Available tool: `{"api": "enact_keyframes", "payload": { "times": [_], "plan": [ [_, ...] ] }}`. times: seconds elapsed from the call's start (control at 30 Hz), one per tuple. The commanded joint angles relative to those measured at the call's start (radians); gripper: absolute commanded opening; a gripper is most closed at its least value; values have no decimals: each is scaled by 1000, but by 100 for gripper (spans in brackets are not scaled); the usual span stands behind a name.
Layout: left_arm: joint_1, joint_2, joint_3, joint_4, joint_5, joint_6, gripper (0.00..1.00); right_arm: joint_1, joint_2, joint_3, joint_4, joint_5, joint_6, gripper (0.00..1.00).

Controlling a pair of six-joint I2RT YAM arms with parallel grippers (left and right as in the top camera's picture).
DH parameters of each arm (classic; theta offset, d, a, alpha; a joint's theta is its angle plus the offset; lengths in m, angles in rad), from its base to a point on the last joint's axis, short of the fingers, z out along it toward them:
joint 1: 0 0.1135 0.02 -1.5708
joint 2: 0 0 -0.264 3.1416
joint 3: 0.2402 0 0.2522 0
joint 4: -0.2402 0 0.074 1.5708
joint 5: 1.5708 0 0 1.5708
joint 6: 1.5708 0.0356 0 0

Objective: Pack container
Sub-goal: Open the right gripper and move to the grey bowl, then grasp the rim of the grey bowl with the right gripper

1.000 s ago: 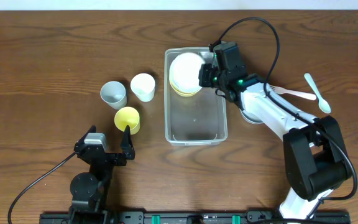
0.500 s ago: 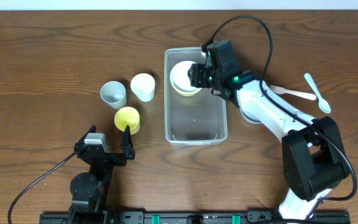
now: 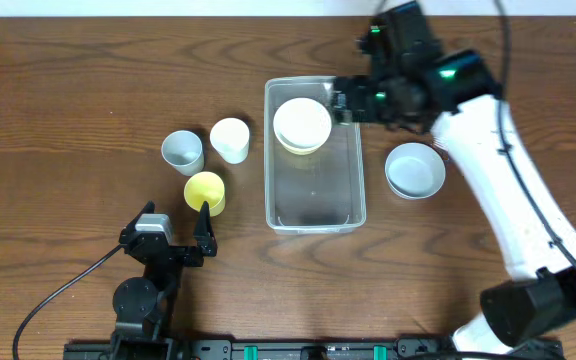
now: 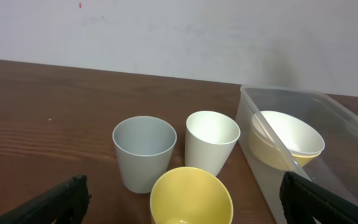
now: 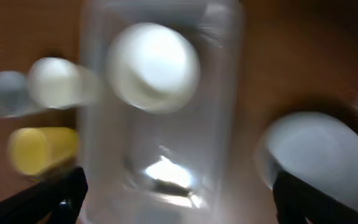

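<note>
The clear container (image 3: 314, 196) lies mid-table. At its far end a white bowl (image 3: 302, 122) rests nested in a yellow bowl (image 3: 298, 148). My right gripper (image 3: 343, 102) hangs open above the container's far right corner, holding nothing. In the blurred right wrist view its open jaws (image 5: 182, 199) look down on the container (image 5: 160, 168) and the white bowl (image 5: 154, 67). My left gripper (image 3: 176, 216) sits open near the front edge, just in front of a yellow cup (image 3: 205, 190). The left wrist view shows the yellow cup (image 4: 191, 196) between its fingers, untouched, and the container (image 4: 272, 180) to the right.
A grey-blue bowl (image 3: 415, 170) sits to the right of the container. A grey-blue cup (image 3: 182, 151) and a white cup (image 3: 230, 139) stand to its left, beyond the yellow cup. The right arm reaches across the table's right side.
My right gripper opened and let go of the white bowl, which now rests in the yellow bowl inside the container. The arm then rose and drew back to the right. The left arm has not moved.
</note>
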Motion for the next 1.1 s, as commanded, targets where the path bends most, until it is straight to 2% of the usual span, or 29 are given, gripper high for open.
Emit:
{"api": "enact_keyframes", "payload": {
  "times": [0.0, 0.13, 0.27, 0.53, 0.63, 0.77, 0.9, 1.07],
  "plan": [
    [5, -5, -26, -18, 4, 14, 98, -115, 3, -9, -83, 115, 96, 95],
    [5, -5, -26, -18, 4, 14, 98, -225, 3, -78, -133, 114, 142, 93],
    [5, -5, -26, -18, 4, 14, 98, -289, 3, -209, -97, 113, 166, 91],
    [5, -5, -26, -18, 3, 14, 98, -327, 3, -525, 150, 50, 206, 86],
    [5, -5, -26, -18, 4, 14, 98, -325, 3, -625, 250, 50, 244, 81],
    [5, -5, -26, -18, 4, 14, 98, -325, 3, -732, 378, 34, 248, 69],
    [5, -5, -26, -18, 3, 14, 98, -325, 3, -785, 446, 32, 247, 47],
    [5, -5, -26, -18, 3, 14, 98, -325, 3, -816, 497, 37, 247, 29]
  ]
}}
